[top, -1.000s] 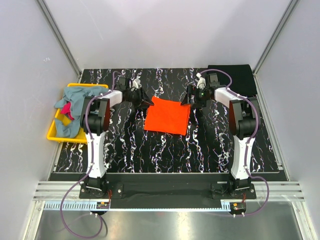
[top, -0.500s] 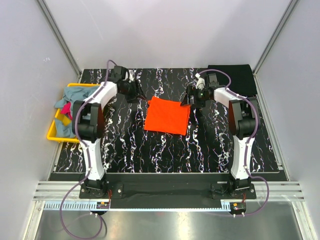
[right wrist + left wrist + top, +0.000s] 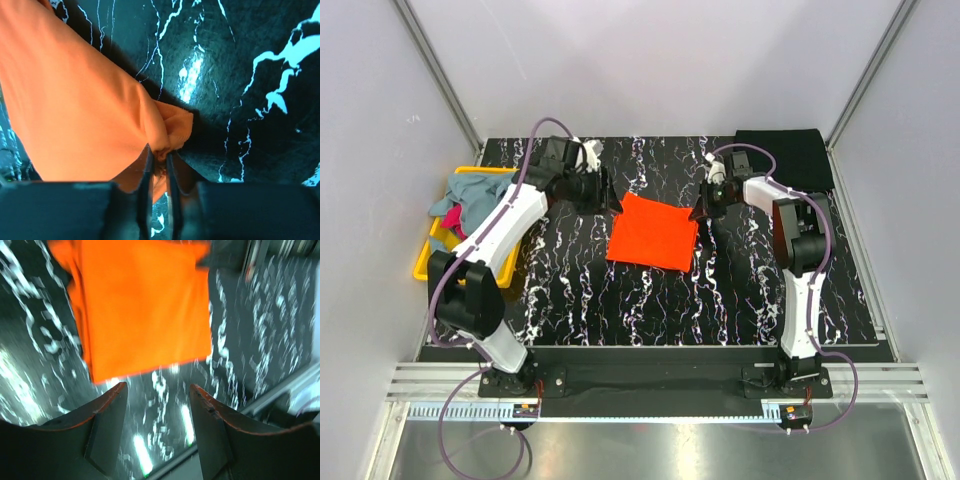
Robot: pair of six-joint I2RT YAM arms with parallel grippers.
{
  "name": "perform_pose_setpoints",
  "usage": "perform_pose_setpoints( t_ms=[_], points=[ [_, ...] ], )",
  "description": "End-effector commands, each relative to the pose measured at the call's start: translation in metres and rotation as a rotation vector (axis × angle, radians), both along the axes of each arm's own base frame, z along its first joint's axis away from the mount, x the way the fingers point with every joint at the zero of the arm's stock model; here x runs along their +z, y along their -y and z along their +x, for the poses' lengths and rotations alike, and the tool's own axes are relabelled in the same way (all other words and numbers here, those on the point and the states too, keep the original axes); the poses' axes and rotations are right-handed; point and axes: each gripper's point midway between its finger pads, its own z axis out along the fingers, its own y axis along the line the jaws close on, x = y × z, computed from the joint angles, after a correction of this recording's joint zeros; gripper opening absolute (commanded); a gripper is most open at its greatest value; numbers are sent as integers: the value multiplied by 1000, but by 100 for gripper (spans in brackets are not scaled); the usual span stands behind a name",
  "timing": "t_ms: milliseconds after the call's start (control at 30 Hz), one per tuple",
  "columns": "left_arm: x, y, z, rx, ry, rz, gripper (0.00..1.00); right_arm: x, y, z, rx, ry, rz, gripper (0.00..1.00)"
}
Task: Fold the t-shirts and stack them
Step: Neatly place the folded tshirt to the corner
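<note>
The right gripper (image 3: 160, 156) is clamped on the far-right corner of the orange shirt (image 3: 653, 232), flat on the surface (image 3: 580, 290), while the left gripper (image 3: 157, 390), jaws apart and empty, hovers well above its far-left corner.

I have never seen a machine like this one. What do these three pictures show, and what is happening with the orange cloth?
These are two robot arms bolted at the near edge of a marbled black table. The wide picture comes from a fixed camera above and behind them. The other two come from a small camera on each wrist, so each shows its own claw up close. In the middle lies a folded orange t-shirt. The right claw is pinched shut on one corner of it. The left claw is open and holds nothing, well above the shirt. A black t-shirt lies flat in the far right corner. At the left, a yellow bin holds a crumpled grey-blue shirt and a magenta shirt.
</note>
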Motion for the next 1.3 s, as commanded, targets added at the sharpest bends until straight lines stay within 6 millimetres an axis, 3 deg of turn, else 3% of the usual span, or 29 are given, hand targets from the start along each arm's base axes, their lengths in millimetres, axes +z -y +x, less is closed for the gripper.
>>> perform_pose_setpoints(
  t_ms=[0,100,133,333,667,900,1033,1267],
  points=[
    [-1,-4,-23,-45,8,25,58,17,0,8,9,65,-56,11],
    [1,0,-32,-74,13,13,58,46,10,18,-23,157,-110,1],
    [2,0,-34,-79,14,7,58,64,12,22,-30,201,-118,0],
    [3,5,-39,-105,14,-8,58,113,42,37,-78,378,-273,0],
    [7,9,-45,-128,18,-32,58,161,103,73,-167,560,-554,0],
    [4,11,-45,-134,3,-43,58,191,146,94,-221,633,-656,0],
    [3,12,-44,-134,5,-43,58,219,163,102,-241,696,-692,0],
    [3,13,-46,-137,0,-52,58,249,190,115,-269,761,-728,0]
  ],
)
